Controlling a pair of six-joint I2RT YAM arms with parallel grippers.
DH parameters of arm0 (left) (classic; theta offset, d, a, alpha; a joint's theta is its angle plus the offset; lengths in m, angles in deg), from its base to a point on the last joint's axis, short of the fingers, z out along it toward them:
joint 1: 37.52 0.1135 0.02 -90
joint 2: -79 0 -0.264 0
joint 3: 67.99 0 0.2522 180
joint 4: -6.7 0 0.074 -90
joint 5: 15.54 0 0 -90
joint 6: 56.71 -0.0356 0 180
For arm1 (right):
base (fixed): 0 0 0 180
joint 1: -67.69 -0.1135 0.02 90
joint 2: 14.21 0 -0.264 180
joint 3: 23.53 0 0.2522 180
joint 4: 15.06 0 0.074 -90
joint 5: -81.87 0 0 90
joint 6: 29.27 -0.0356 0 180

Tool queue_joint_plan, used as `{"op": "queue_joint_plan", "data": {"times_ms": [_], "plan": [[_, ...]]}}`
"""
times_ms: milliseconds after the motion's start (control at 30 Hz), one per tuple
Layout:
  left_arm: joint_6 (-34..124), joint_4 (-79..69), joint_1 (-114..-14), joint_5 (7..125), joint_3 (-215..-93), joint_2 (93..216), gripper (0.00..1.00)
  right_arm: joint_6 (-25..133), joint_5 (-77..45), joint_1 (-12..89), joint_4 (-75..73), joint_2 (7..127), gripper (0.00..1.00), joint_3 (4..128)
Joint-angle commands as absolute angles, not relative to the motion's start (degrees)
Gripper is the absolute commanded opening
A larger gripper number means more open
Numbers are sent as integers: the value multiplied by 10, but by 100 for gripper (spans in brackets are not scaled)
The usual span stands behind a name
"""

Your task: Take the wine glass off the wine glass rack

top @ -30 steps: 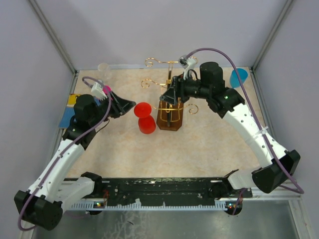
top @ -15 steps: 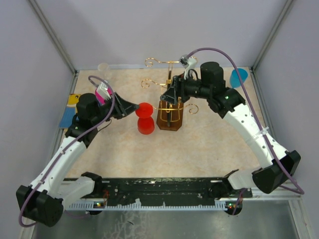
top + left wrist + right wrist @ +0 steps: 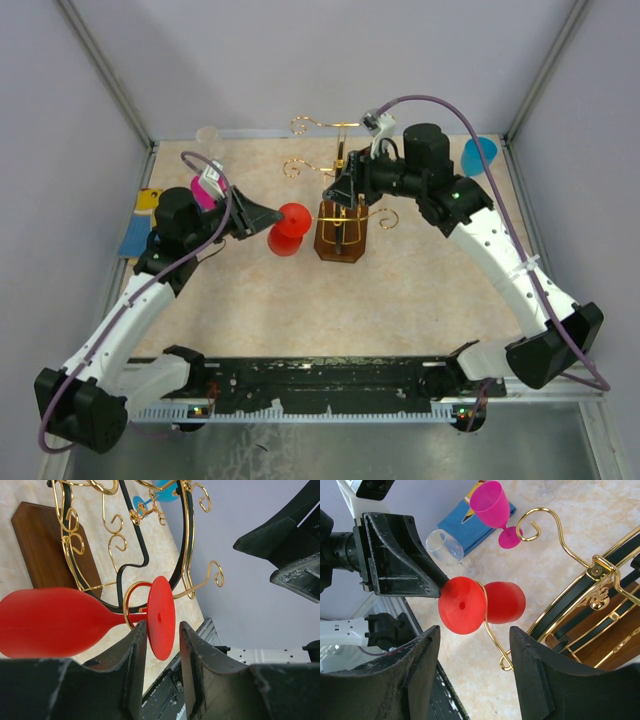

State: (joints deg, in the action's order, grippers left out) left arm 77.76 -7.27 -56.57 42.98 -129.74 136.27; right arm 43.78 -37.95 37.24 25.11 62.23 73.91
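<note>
The red wine glass hangs tilted from a curled arm on the left of the gold wire wine glass rack. Its round foot points at my left gripper. That gripper's jaws stand open on either side of the foot: one finger is at the rim and a thin gap shows at the other. The bowl lies beyond the wire loop. My right gripper stands open over the rack's top, with the scroll-ended arm between its fingers, untouched.
A pink goblet, a clear glass and a blue cloth sit at the table's left. A blue item stands at the back right corner. Metal posts and grey walls close the sides and back.
My left gripper moved right to the glass's foot and its jaws narrowed around it. The glass swung from hanging straight to tilted. The right arm stayed put.
</note>
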Motion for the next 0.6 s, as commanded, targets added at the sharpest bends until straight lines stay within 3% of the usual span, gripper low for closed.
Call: {"op": "queue_joint_plan", "data": {"times_ms": [0,300,567], "plan": [[789,-42,-569,404,-1291,1375,39,444,-377,378,232,595,58,769],[802,-29,-572,389,-1288,1394,40,446,-376,382,231,595,58,769],[807,-22,-575,364,-1304,1407,11,447,-376,386,233,591,59,769]]}}
